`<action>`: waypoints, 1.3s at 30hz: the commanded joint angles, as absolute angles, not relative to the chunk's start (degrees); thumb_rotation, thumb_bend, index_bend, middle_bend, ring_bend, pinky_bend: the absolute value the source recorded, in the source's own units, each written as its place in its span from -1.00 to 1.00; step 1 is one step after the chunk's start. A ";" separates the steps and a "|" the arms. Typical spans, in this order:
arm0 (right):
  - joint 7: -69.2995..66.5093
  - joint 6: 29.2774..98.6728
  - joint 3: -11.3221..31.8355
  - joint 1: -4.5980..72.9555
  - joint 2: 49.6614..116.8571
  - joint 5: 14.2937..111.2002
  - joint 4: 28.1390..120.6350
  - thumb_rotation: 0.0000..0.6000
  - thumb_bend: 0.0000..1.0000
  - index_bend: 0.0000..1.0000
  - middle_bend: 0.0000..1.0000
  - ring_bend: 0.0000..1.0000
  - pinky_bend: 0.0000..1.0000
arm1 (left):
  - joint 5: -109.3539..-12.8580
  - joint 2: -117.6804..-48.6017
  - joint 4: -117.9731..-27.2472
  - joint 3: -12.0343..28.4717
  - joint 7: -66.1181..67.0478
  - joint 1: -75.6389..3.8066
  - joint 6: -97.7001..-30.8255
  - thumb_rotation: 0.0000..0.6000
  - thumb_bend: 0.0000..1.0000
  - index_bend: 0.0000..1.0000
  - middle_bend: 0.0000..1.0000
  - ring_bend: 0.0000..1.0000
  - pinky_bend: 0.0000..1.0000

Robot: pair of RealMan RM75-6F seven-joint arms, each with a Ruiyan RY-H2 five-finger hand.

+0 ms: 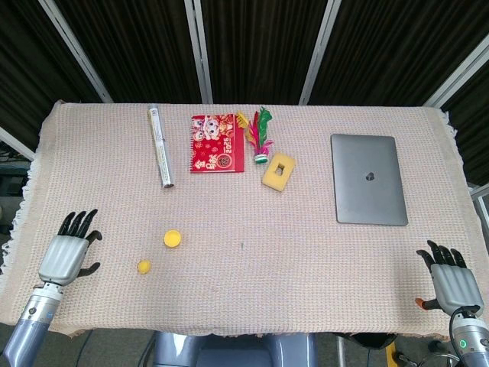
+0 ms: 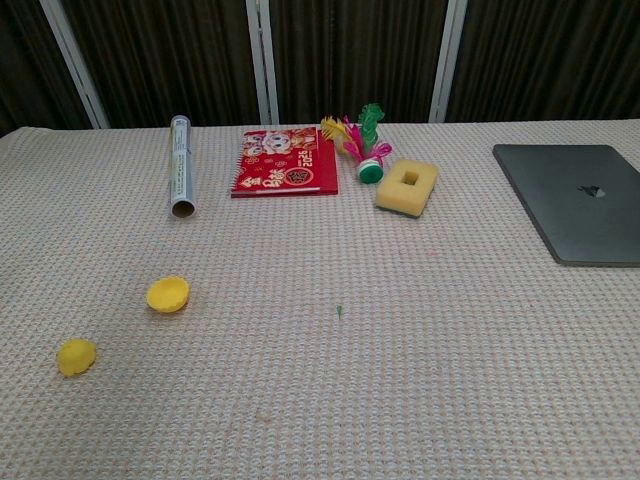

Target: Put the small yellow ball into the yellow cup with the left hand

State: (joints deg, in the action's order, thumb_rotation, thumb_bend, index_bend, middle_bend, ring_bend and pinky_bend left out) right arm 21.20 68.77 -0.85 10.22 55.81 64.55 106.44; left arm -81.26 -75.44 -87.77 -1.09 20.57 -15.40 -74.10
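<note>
The small yellow ball (image 1: 144, 266) (image 2: 76, 356) lies on the woven tablecloth near the front left. The yellow cup (image 1: 173, 238) (image 2: 168, 294) sits a little behind and to the right of it, apart from the ball. My left hand (image 1: 67, 252) hovers over the table's front left edge, fingers spread and holding nothing, well left of the ball. My right hand (image 1: 451, 281) hovers over the front right corner, also spread and empty. Neither hand shows in the chest view.
Along the back stand a silver foil roll (image 1: 162, 146), a red notebook (image 1: 217, 143), a feathered shuttlecock (image 1: 258, 138) and a yellow sponge block (image 1: 279, 170). A closed grey laptop (image 1: 368, 179) lies at the right.
</note>
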 commanded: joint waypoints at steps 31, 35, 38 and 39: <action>20.59 69.05 -1.10 10.00 55.62 65.33 106.25 1.00 -1.00 -0.68 -1.00 -1.00 -1.00 | -83.52 -76.16 -88.95 -1.67 23.48 -16.49 -71.84 1.00 -0.69 -0.23 -1.00 -1.00 -1.00; 20.75 69.11 -1.10 9.99 55.64 65.26 106.27 1.00 -1.00 -0.68 -1.00 -1.00 -1.00 | -83.37 -76.41 -89.33 -1.89 23.43 -16.88 -70.64 1.00 -0.69 -0.21 -1.00 -1.00 -1.00; 20.80 69.12 -1.08 10.00 55.66 65.20 106.29 1.00 -1.00 -0.63 -1.00 -1.00 -1.00 | -83.09 -77.41 -89.82 -2.40 24.20 -17.73 -68.30 1.00 -0.69 -0.22 -1.00 -1.00 -1.00; 20.77 69.12 -1.07 10.00 55.66 65.22 106.30 1.00 -1.00 -0.62 -1.00 -1.00 -1.00 | -82.87 -77.96 -89.84 -2.47 24.68 -17.97 -67.65 1.00 -0.69 -0.22 -1.00 -1.00 -1.00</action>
